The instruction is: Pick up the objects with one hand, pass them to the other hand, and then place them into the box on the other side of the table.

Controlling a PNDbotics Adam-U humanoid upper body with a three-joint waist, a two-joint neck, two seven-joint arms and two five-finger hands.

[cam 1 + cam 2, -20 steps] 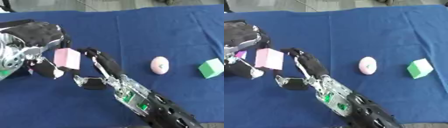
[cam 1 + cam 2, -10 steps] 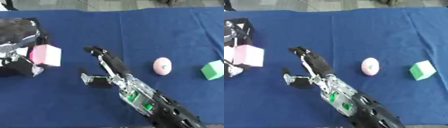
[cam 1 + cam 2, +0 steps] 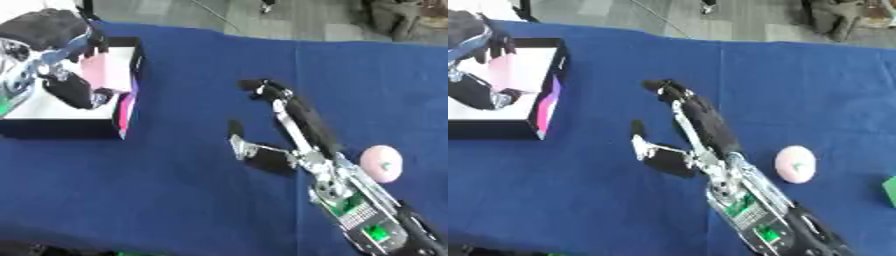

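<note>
Left eye view: pink block held over the box, right hand spread above the blue desk.

Blue desk [image 3: 192, 200] fills the scene. At far left sits the box [image 3: 129, 107], black-walled with a pale floor. Over it hangs the left hand [image 3: 61, 65], fingers clamped on a pink block [image 3: 107, 75] above the box's right side. Right hand [image 3: 289, 130] reaches in from the near right, fingers straight and apart, thumb out, holding nothing. Just right of its wrist lies a pink ball [image 3: 381, 163]. A green block [image 3: 889, 191] lies out of view past the right edge.
</note>
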